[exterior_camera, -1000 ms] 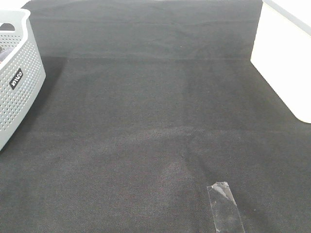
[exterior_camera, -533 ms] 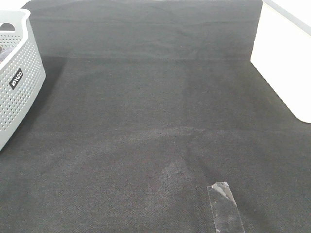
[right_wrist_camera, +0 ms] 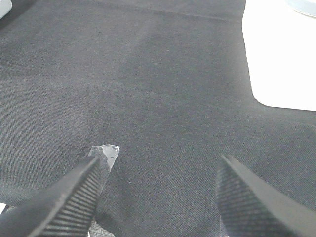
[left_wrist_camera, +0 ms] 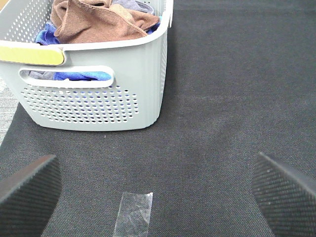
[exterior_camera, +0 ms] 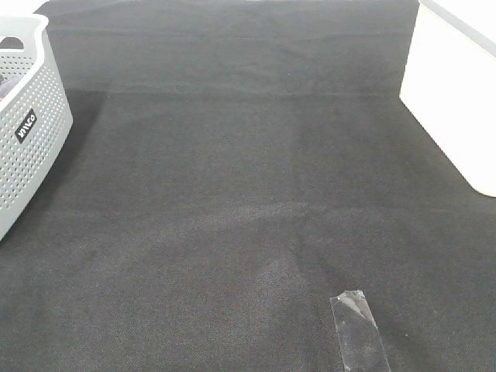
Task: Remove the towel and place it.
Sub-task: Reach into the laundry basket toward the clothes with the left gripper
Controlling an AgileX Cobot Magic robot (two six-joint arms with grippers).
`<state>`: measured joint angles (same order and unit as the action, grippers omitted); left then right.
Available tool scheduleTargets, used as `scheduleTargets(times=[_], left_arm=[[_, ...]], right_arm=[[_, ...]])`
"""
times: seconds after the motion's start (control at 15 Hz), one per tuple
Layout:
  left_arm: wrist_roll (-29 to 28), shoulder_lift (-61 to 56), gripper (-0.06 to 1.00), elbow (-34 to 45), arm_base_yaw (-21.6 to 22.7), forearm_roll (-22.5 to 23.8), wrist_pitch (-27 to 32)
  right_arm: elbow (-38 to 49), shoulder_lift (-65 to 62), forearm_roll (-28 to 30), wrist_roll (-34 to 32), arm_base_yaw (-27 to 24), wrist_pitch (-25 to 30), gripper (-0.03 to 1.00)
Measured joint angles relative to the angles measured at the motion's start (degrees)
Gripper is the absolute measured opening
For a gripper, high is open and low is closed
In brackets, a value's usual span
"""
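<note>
One grey basket (exterior_camera: 31,132) at ten o'clock on the counter holds one brown towel (left_wrist_camera: 96,22) and blue cloth (left_wrist_camera: 81,75), number unclear. Two clear tape pieces: a tape strip (exterior_camera: 358,329) at five o'clock and a second tape strip (left_wrist_camera: 133,215) by the basket. One white block (exterior_camera: 453,93) at two o'clock. Two arms' ends: left gripper (left_wrist_camera: 154,160), right gripper (right_wrist_camera: 160,159).

Of the left gripper (left_wrist_camera: 158,195) only two fingers (left_wrist_camera: 27,192) show: black, with blunt rounded tips and a fine dotted grip texture. The fingers (right_wrist_camera: 64,200) of the right gripper (right_wrist_camera: 160,190) are also black, more pointed, with fine ridges across them
</note>
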<state>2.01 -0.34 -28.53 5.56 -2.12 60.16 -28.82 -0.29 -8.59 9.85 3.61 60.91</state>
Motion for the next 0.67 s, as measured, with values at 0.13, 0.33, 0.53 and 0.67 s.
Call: scheduleTargets(times=[0.13, 0.33, 0.53, 0.67], left_arm=[[0.0, 0.0, 0.99, 0.0, 0.0, 0.0, 0.0], [0.0, 0.0, 0.99, 0.0, 0.0, -0.2, 0.0], [0.0, 0.0, 0.99, 0.0, 0.0, -0.3, 0.0], [0.0, 0.0, 0.99, 0.0, 0.0, -0.3, 0.0]], right_arm=[[0.0, 0.0, 0.0, 0.0, 0.0, 0.0, 0.61], [0.0, 0.0, 0.0, 0.0, 0.0, 0.0, 0.61], [0.0, 0.0, 0.0, 0.0, 0.0, 0.0, 0.61], [0.0, 0.0, 0.0, 0.0, 0.0, 0.0, 0.61]])
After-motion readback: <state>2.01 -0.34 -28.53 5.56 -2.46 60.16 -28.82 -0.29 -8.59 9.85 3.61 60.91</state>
